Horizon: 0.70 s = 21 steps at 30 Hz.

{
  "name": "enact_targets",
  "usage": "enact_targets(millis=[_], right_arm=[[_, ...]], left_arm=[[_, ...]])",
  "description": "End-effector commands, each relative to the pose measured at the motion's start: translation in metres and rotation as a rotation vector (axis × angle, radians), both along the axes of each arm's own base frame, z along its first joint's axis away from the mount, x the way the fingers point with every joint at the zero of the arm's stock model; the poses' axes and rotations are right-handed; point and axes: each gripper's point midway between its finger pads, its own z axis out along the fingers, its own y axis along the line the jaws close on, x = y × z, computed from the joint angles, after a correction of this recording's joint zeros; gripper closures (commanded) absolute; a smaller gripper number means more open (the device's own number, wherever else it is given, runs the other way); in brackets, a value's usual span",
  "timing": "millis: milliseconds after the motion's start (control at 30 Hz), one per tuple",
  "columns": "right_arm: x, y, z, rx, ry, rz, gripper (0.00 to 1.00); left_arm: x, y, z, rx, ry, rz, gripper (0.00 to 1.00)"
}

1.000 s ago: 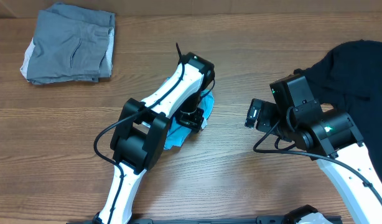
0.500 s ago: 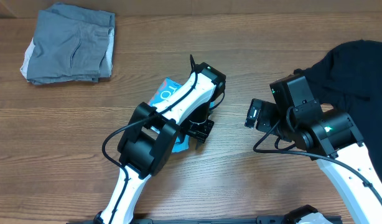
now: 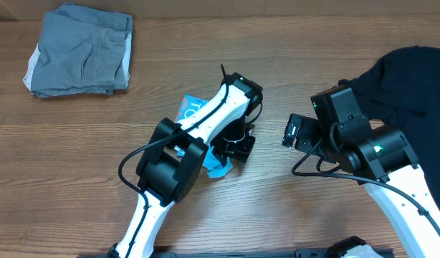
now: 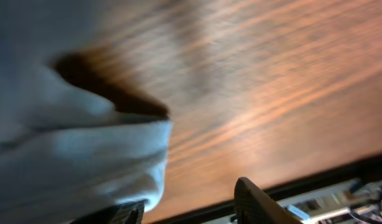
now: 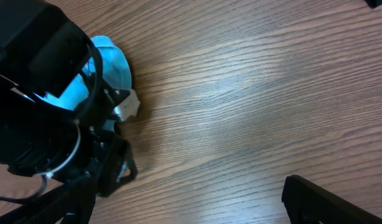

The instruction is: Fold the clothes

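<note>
One blue T-shirt point(image 3: 192, 108) bunched under left gripper point(image 3: 233, 148)

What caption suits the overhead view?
Left arm over a crumpled light blue T-shirt; black T-shirt and folded grey garment lie apart.

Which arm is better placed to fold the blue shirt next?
Left. The left gripper is on the blue shirt, cloth close in its wrist view. The right gripper hangs open over the table, apart from the shirt.
</note>
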Motion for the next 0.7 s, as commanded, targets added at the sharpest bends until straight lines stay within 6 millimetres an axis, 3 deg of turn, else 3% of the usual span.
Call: enact_targets(millis=[0,200,367,500,667], right_arm=[[0.003,-0.001,0.003,-0.004,-0.013,-0.008,0.00],[0.003,-0.001,0.003,-0.004,-0.014,-0.008,0.00],[0.003,-0.001,0.003,-0.004,-0.013,-0.008,0.00],[0.003,-0.001,0.003,-0.004,-0.013,-0.008,0.00],[0.003,-0.001,0.003,-0.003,-0.013,-0.008,0.00]], left_arm=[[-0.021,-0.023,0.003,-0.045,0.046,0.007,0.47],[-0.025,-0.055,0.006,-0.108,0.004,-0.013,0.43],[-0.002,-0.071,0.028,-0.120,-0.097,0.029,0.39],[0.031,-0.064,0.050,-0.132,-0.169,0.097,0.34],[0.067,-0.026,0.059,-0.110,-0.193,0.191,0.34]])
